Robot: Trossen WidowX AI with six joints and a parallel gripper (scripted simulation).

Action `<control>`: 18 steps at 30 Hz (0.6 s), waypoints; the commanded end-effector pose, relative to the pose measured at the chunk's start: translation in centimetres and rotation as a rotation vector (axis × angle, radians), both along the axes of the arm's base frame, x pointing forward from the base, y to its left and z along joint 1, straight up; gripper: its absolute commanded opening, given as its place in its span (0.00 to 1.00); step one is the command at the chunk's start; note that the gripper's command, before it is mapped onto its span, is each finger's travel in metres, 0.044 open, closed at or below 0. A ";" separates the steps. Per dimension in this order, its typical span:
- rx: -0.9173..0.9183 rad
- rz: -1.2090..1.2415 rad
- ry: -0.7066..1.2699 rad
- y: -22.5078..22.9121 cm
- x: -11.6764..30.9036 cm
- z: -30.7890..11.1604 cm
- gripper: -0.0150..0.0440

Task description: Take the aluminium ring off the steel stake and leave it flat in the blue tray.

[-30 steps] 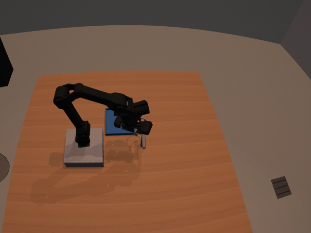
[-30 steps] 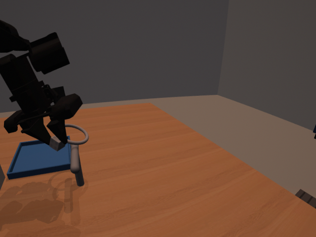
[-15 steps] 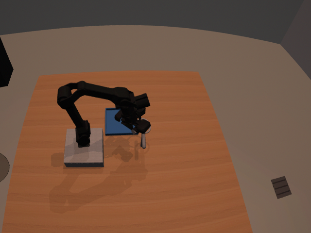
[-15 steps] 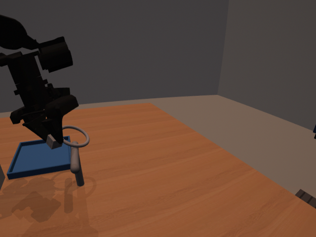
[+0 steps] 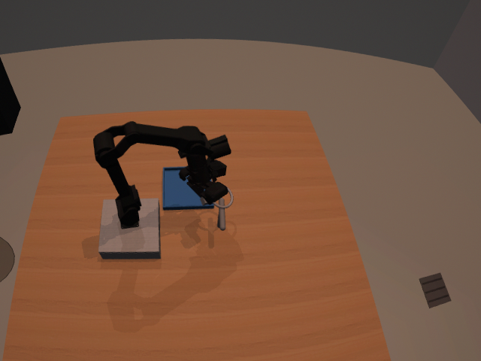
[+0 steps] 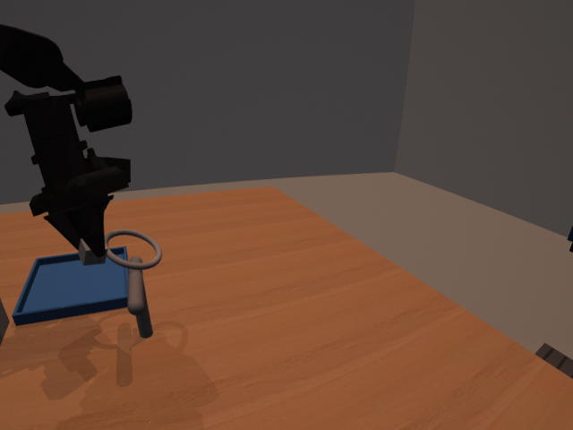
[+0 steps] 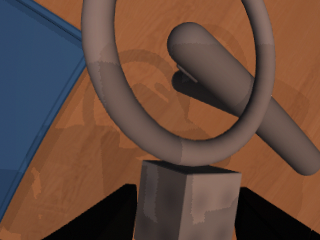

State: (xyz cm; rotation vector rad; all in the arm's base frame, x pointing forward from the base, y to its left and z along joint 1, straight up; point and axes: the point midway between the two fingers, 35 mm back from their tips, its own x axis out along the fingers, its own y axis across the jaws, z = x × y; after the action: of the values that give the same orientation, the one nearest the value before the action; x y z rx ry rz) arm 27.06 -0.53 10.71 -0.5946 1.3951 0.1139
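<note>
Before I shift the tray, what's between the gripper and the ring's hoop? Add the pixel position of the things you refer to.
The ring's welded tab [image 6: 93,256] [image 7: 187,202], clamped in the gripper [image 6: 92,254] [image 7: 184,196] and joined to the hoop [image 6: 157,247] [image 7: 102,75]; the wrist view shows it best.

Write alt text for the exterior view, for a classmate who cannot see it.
A black robot gripper is shut on the small block-like tab of a metal ring, holding the ring in the air. In this view the ring overlaps the top of a steel stake with a cross-bar, which stands on a wooden table near a shallow blue tray.

The steel stake's cross-bar [image 5: 222,219] [image 6: 135,288] [image 7: 215,62] obstructs passage below the ring [image 5: 231,198] [image 6: 158,252] [image 7: 100,60].
</note>
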 end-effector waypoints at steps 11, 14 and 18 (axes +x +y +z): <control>-0.120 -0.197 -0.019 0.9 -0.6 0.4 0.25; -0.147 -0.236 -0.036 1.1 -0.7 0.6 0.25; -0.182 -0.285 -0.065 1.5 -0.7 0.9 0.25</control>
State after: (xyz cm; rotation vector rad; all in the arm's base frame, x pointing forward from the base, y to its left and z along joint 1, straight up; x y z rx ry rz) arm 26.22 0.77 11.31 -0.5400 1.4347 -0.2112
